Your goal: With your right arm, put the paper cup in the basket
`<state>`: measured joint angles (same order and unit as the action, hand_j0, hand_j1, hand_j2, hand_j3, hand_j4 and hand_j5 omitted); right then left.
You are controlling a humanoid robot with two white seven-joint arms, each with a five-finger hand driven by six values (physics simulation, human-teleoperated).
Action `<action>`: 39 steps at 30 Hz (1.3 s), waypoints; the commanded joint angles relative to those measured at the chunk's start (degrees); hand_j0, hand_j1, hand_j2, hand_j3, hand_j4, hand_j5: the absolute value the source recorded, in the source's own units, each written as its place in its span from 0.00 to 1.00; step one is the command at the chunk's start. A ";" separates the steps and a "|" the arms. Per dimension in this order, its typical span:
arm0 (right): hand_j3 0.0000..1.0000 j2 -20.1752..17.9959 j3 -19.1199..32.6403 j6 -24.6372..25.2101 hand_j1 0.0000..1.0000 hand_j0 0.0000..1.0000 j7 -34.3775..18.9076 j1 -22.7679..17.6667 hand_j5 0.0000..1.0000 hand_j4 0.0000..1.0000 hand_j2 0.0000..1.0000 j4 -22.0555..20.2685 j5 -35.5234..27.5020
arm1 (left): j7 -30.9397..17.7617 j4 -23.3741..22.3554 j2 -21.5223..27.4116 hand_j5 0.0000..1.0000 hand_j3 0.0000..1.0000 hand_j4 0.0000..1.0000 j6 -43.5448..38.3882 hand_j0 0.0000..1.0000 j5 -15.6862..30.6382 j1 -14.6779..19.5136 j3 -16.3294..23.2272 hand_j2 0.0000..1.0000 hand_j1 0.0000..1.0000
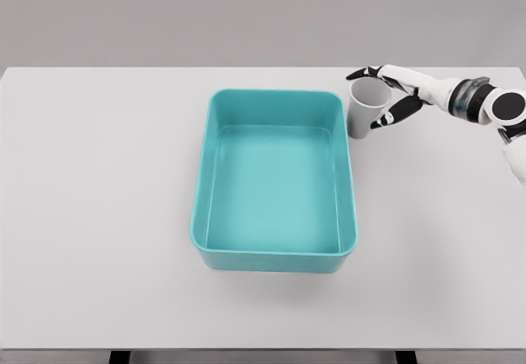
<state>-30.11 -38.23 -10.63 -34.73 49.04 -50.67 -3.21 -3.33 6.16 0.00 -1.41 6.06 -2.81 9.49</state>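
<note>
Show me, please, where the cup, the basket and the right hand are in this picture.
cup [364, 108], head view, on its grey side wall below the rim.
basket [275, 260], head view, on its near outer wall.
right hand [389, 94], head view, between thumb and fingers closed around the cup.

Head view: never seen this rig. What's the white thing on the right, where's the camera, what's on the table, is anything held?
This is a simulator's render, taken from a camera on a humanoid robot's head, looking down at a white table. The white jointed thing coming in from the right is the robot's right arm, ending in a five-finger right hand. Its fingers are wrapped around a paper cup, which is upright with its open mouth facing up, just beside the far right corner of a teal basket. The basket is an open rectangular tub with nothing in it. The left arm is out of the picture.
</note>
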 commanded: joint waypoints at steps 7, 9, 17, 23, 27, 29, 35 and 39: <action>0.77 -0.82 0.17 -1.94 0.77 0.77 -0.27 0.00 0.77 0.77 0.77 -0.31 0.48 | -0.01 0.00 0.00 1.00 1.00 1.00 0.01 1.00 0.00 0.00 0.00 1.00 1.00; 0.77 -1.09 0.35 -2.29 0.77 0.77 -0.27 0.00 0.77 0.77 0.77 -0.31 0.48 | -0.01 0.00 0.00 1.00 1.00 1.00 0.01 1.00 0.00 0.00 0.00 1.00 1.00; 0.77 -1.70 0.79 -3.52 0.77 0.77 -0.27 0.00 0.77 0.77 0.77 -1.89 0.31 | -0.01 0.00 0.00 1.00 1.00 1.00 0.01 1.00 0.00 0.00 0.00 1.00 1.00; 0.77 -4.43 2.90 -3.52 0.77 0.77 -0.27 0.00 0.77 0.77 0.77 -6.46 0.31 | -0.01 0.00 0.00 1.00 1.00 1.00 0.01 1.00 0.00 0.00 0.00 1.00 1.00; 0.76 -5.31 3.95 -3.17 0.76 0.76 -0.27 -0.09 0.76 0.76 0.76 -11.82 0.31 | -0.01 0.00 0.00 1.00 1.00 1.00 0.01 1.00 0.00 0.00 0.00 1.00 1.00; 0.76 -5.92 4.04 -3.00 0.76 0.76 -0.27 0.00 0.76 0.76 0.76 -14.46 0.31 | -0.01 0.00 0.00 1.00 1.00 1.00 -0.08 1.00 0.00 0.00 0.00 1.00 1.00; 0.75 -9.44 6.41 -2.56 0.75 0.75 -0.27 -0.09 0.75 0.75 0.75 -23.69 0.31 | -0.01 0.00 0.00 1.00 1.00 1.00 0.00 1.00 0.00 0.00 0.00 1.00 1.00; 0.74 -9.79 6.33 -2.56 0.74 0.74 -0.27 -0.09 0.74 0.74 0.74 -30.63 0.83 | -0.01 0.00 0.00 1.00 1.00 1.00 0.01 1.00 0.00 0.00 0.00 1.00 1.00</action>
<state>-39.42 -32.13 -13.28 -34.99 48.96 -77.84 -2.19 -3.33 6.16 0.00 -1.42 6.06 -2.81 9.49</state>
